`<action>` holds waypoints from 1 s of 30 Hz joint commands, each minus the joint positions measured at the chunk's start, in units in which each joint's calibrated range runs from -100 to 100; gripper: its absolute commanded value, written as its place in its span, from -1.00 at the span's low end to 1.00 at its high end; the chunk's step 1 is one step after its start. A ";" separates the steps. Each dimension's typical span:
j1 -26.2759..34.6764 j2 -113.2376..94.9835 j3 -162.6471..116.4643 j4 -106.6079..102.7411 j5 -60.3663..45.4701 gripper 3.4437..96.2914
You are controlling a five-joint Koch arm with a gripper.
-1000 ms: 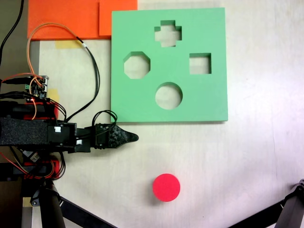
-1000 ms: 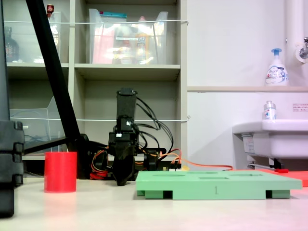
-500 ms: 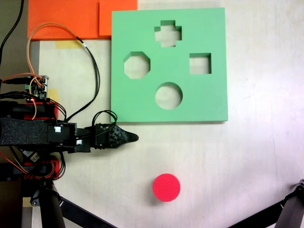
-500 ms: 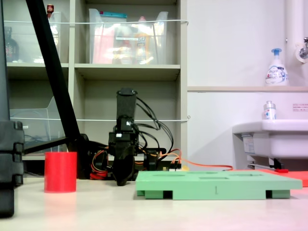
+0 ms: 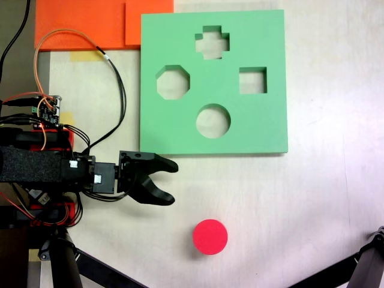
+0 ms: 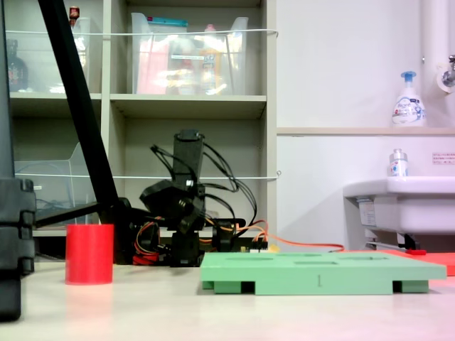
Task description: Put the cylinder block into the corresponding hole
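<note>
Cylinder block (image 6: 89, 253) stands upright, flat top up.

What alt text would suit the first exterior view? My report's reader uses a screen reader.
Seen from above, an open claw reaches from the first exterior view's left, holding nothing. A red cylinder block stands on the table below it, apart from a green board with a round hole.

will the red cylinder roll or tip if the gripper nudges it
Probably neither: the red cylinder stands on its flat end, squat, so it should slide. It looks like light foam, likely squashing slightly when pinched. The open gripper is apart from it.
</note>
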 commanded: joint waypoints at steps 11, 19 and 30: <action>-4.00 7.00 12.78 6.46 19.58 0.09; -5.96 46.80 12.28 44.39 18.12 0.58; -8.21 81.16 24.24 54.79 18.07 0.93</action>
